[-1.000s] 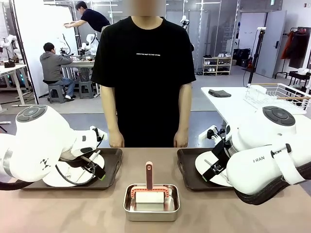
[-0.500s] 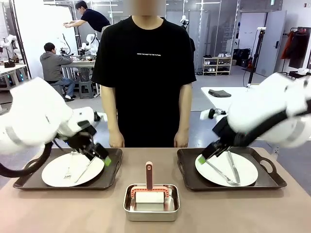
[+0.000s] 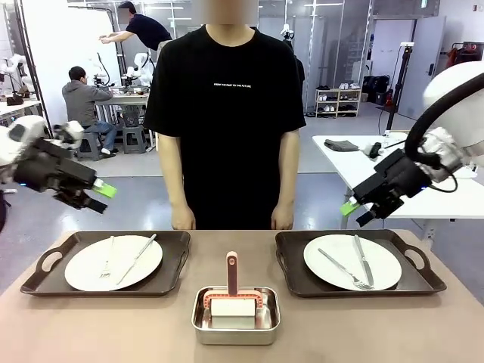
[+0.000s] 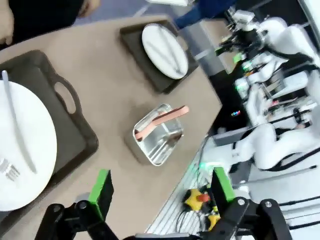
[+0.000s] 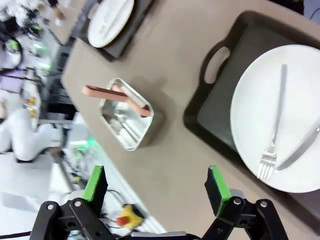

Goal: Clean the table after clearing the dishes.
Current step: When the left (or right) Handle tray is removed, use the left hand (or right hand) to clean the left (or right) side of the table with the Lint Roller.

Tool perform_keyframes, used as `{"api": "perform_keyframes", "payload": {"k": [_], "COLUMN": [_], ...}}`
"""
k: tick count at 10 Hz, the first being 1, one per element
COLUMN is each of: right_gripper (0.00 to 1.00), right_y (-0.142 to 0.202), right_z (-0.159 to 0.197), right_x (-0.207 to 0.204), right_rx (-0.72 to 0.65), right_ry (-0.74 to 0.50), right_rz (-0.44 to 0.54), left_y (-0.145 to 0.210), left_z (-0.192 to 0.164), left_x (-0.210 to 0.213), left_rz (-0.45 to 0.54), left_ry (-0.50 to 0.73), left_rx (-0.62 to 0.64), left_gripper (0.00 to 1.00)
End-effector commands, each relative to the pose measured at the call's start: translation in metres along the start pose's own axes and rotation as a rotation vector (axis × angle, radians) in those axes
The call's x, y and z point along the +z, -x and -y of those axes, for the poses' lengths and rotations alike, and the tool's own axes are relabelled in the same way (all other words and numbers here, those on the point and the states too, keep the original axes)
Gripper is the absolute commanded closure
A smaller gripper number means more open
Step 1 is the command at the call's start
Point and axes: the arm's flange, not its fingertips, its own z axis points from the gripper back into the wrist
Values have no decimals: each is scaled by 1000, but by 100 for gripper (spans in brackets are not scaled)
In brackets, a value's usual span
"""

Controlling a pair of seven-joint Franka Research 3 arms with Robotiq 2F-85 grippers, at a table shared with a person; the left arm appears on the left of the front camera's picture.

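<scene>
On the tan table lie two dark trays. The left tray carries a white plate with fork and knife, and the right tray carries another plate with cutlery. My left gripper hovers open and empty, high above the left tray's outer end. My right gripper hangs open and empty above the right tray. In the left wrist view the open left gripper looks slantwise across the table. In the right wrist view the open right gripper looks slantwise across the table.
A small steel pan with a pink-handled tool stands at the front middle between the trays. A person in a black shirt stands at the far edge, hands hanging by the table. A white table stands behind on the right.
Both arms have lifted up and outward from low over the trays, uncovering both plates. The left gripper went up and left, the right one up and right. Both stayed open.
</scene>
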Motion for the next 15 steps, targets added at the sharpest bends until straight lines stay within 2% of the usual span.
{"api": "perform_keyframes", "payload": {"k": [1, 3, 6, 8, 10, 15], "right_gripper": [0, 0, 0, 0, 0, 0], "right_y": [9, 34, 90, 127, 150, 173], "right_z": [26, 68, 129, 153, 166, 185], "right_x": [27, 72, 121, 149, 164, 171], "right_rx": [-101, -230, -351, -413, -456, -506], "right_ry": [-110, -166, -222, -238, -236, -243], "right_rz": [75, 207, 408, 502, 541, 566], "left_y": [29, 72, 119, 150, 169, 161], "left_z": [-30, -48, -68, -75, -73, -68], "left_x": [34, 83, 138, 167, 177, 175], "left_rz": [94, 200, 274, 303, 275, 272], "left_ry": [120, 193, 158, 148, 122, 69], "left_rx": [94, 200, 415, 453, 480, 536], "left_gripper": [0, 0, 0, 0, 0, 0]}}
